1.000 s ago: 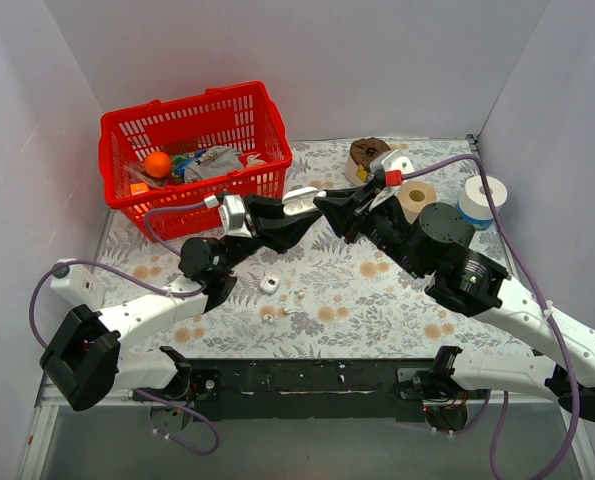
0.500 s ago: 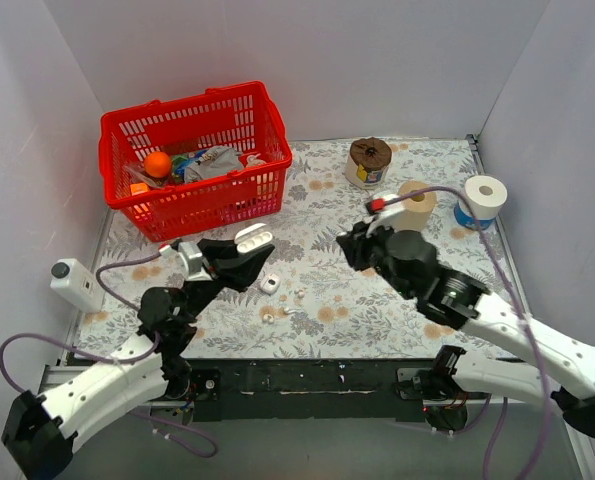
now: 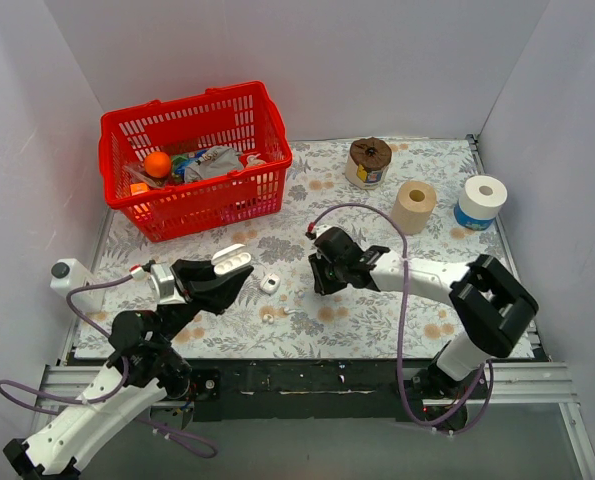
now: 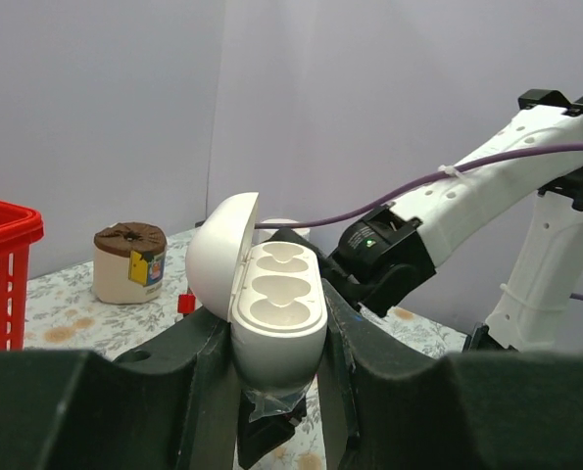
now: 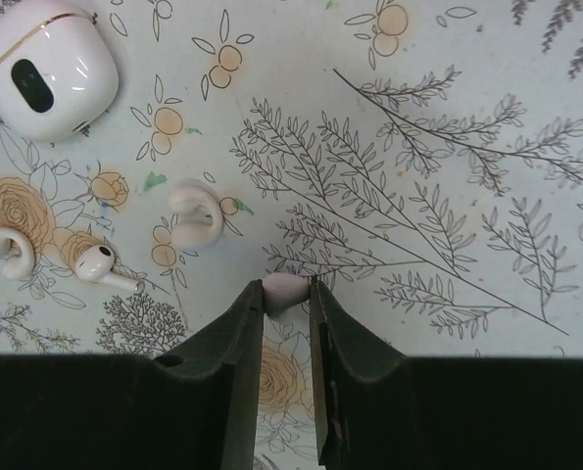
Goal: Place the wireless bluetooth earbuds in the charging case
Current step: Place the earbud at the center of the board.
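My left gripper [image 3: 227, 272] is shut on the open white charging case [image 4: 276, 313] and holds it above the table's near left. Its lid [image 4: 218, 253] is tipped back and its sockets are empty. The case also shows in the top view [image 3: 233, 262]. My right gripper [image 5: 286, 294] is shut on a tiny white earbud [image 5: 287, 290] pinched at its fingertips, low over the flowered cloth; in the top view this gripper [image 3: 322, 276] is at mid-table. On the cloth lie a stemmed earbud [image 5: 100, 264] and two hook-shaped ones [image 5: 195, 211] [image 5: 7, 253].
A second small white closed case [image 5: 44, 67] lies on the cloth, also seen from above [image 3: 270, 284]. A red basket [image 3: 195, 155] with items stands at the back left. A brown-topped tub [image 3: 369, 160], a tan roll [image 3: 414, 205] and a white roll [image 3: 480, 200] stand at the back right.
Both arms have drawn apart from their raised meeting over mid-table. The left gripper has pulled back near-left with the case. The right gripper has come down to the cloth and holds an earbud.
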{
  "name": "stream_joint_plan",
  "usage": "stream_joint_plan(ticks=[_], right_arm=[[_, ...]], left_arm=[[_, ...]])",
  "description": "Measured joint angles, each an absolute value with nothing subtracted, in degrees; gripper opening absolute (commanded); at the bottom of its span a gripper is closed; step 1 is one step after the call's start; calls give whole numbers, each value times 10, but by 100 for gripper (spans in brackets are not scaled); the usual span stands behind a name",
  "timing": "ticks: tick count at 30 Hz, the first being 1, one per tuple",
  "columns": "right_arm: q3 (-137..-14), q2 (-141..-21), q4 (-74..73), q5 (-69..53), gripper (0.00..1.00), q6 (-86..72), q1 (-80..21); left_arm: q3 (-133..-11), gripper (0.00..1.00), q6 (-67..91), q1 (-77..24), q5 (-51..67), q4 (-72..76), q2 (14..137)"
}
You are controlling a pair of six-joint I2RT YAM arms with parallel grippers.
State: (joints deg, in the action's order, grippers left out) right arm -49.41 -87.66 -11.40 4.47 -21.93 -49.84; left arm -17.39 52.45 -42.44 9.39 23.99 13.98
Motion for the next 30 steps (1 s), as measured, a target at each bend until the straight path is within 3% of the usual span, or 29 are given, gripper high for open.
stream_joint_plan(ticks=[3,8,14,22,30], right_arm=[[-511,-921,-115,28,3,-220,-498],[-536,-957,-123,17,35,-219,-498],[-545,-957,-134,18,55,-225,-499],[-575,-891,-161,33,56,-218,-534],[-610,-918,-155,36,47,-203,-614]], left_arm=[[-174,0,527,-424,91,211,115],[-174,0,528,-424,86,177,86],[-174,0,528,-424,80,154,78],[-175,0,528,-424,80,145,81],[-184,0,533,-424,79,137,84]])
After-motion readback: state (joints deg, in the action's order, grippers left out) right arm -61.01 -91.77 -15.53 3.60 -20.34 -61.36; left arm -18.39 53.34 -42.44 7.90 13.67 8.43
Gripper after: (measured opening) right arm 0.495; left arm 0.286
